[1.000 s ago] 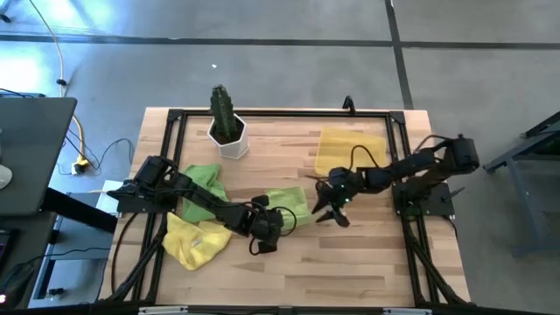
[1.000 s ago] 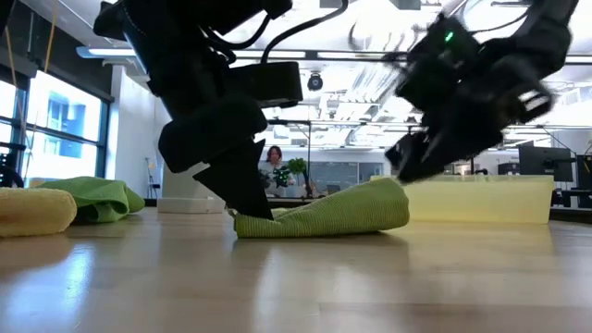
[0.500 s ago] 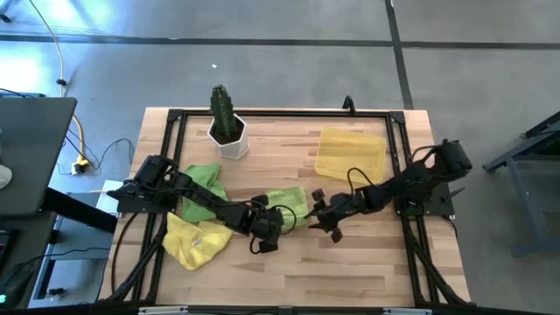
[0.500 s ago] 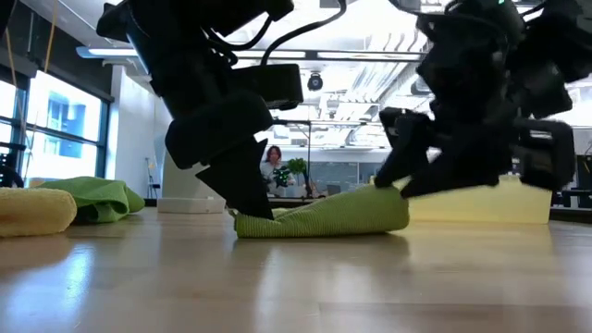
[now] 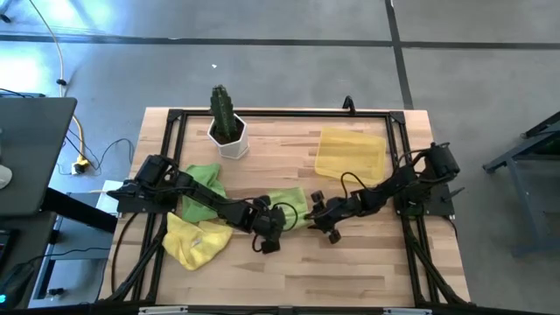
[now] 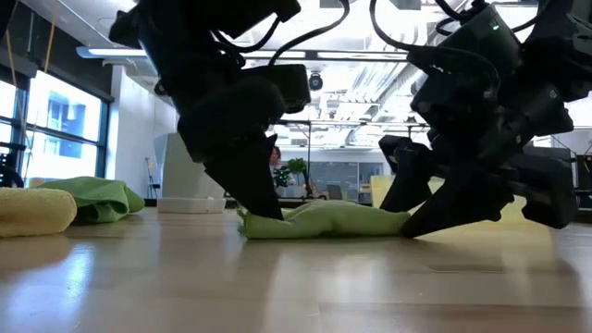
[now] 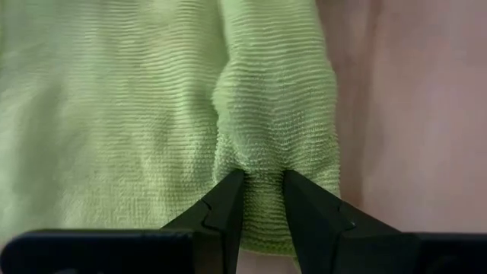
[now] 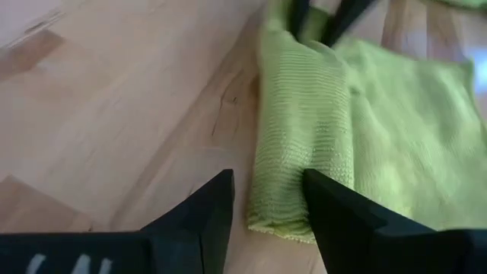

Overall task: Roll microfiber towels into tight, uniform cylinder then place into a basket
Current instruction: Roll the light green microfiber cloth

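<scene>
Left gripper point(image 7: 263, 190) clenched on rolled edge of green towel point(image 7: 152, 99); right gripper point(image 8: 266, 202) parted, straddling roll's other end. Best to pinch evenly, roll both ends together, keep tension.

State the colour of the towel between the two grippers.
Lime green ribbed microfiber towel; clearest in the left wrist view.

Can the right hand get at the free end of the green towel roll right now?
Probably yes: the right hand sits low with its fingers open astride the roll's near end, nothing between them.
</scene>
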